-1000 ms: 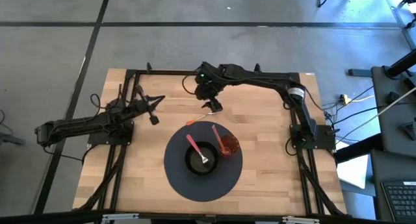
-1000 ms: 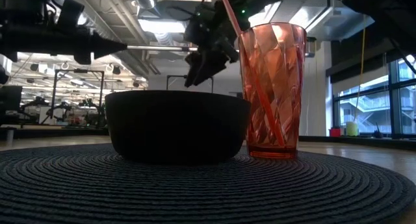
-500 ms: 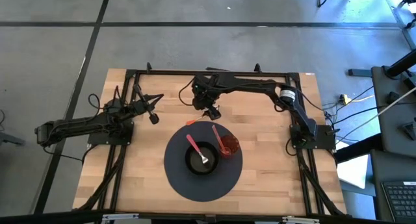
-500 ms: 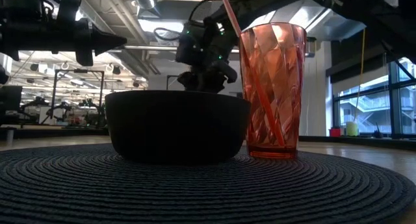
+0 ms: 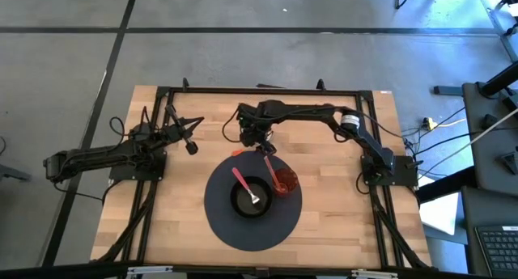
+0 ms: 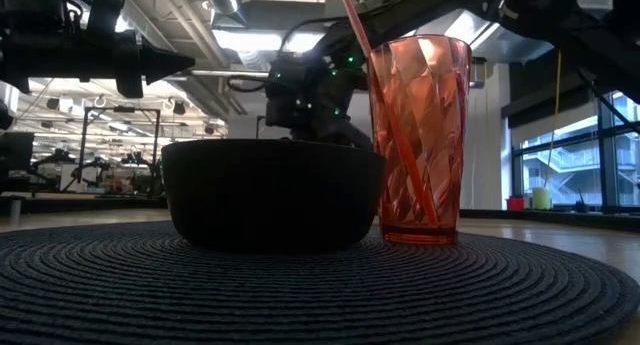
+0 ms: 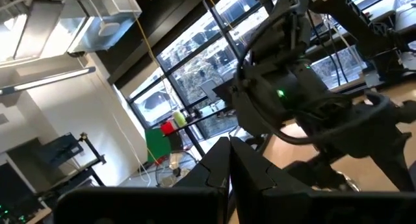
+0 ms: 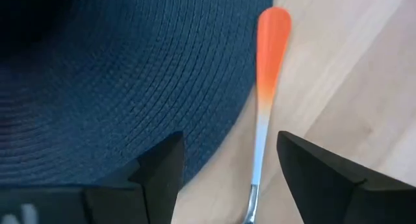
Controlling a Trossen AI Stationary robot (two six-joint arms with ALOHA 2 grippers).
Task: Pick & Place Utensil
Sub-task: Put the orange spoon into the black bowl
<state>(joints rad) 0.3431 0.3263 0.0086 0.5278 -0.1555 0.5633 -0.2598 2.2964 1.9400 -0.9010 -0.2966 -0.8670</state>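
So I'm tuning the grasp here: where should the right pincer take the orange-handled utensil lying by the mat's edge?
Probably at mid-handle, coming straight down. The orange-handled utensil lies flat on the table, beside the mat, so only its narrow sides offer a grip. The open right pincer already straddles the shaft, one finger over the mat and one over wood.
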